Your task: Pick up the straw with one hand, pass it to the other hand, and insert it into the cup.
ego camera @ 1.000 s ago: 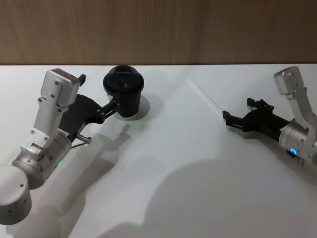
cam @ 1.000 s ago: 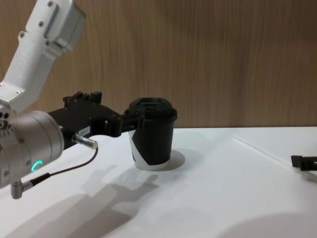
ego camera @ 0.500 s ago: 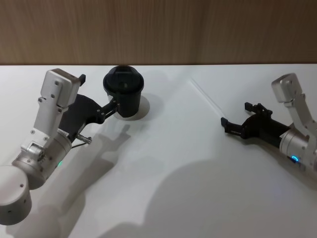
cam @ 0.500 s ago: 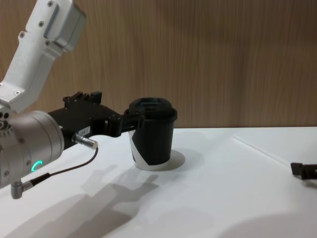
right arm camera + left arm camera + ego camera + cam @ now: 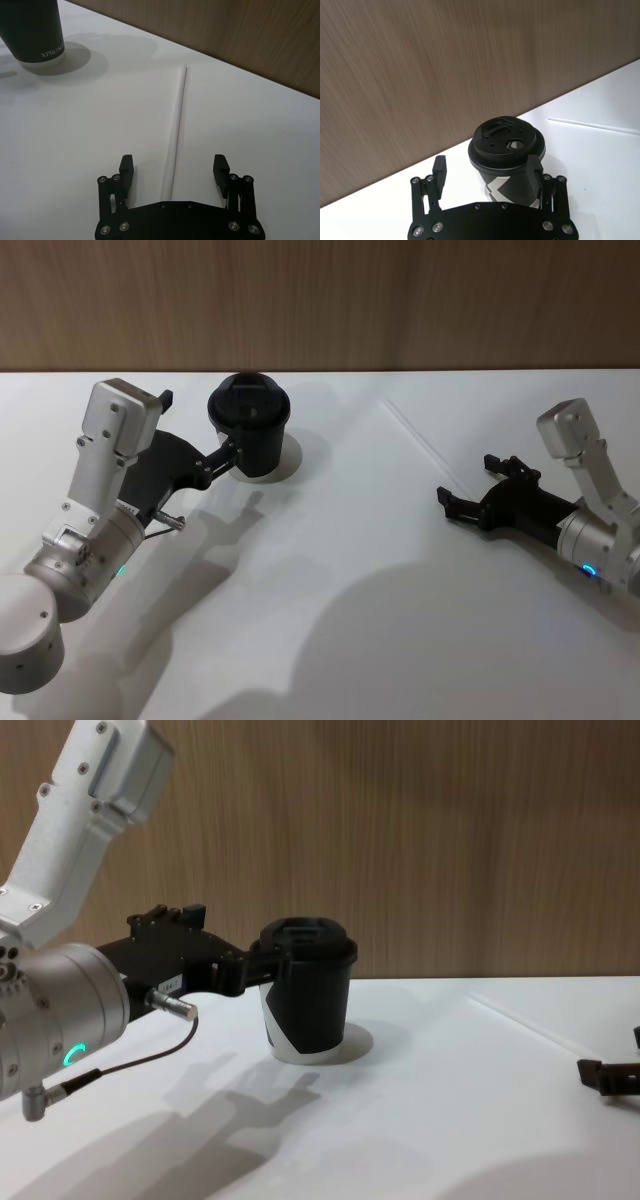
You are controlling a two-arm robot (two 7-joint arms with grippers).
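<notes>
White table, bare matte top, soft shadows along the near edge. Wood-panel wall runs behind the far edge.

Right arm comes in from the table's right edge, low over the surface, wrist level, pointing toward the middle of the table. Right gripper is spread wide and holds nothing. In the right wrist view the right gripper has one finger on each side of the straw, neither touching it. The straw lies flat on the right half of the table, slanting from near the far edge toward the right edge. Its near end is just beside the fingertips.

Left arm reaches from the near left corner toward the far edge, forearm angled up, a green ring lit on the wrist. Left gripper is spread and grips nothing. In the left wrist view the left gripper brackets the cup, one finger against its side, the other apart.

The cup stands upright, lid on, near the far edge, left of centre.
</notes>
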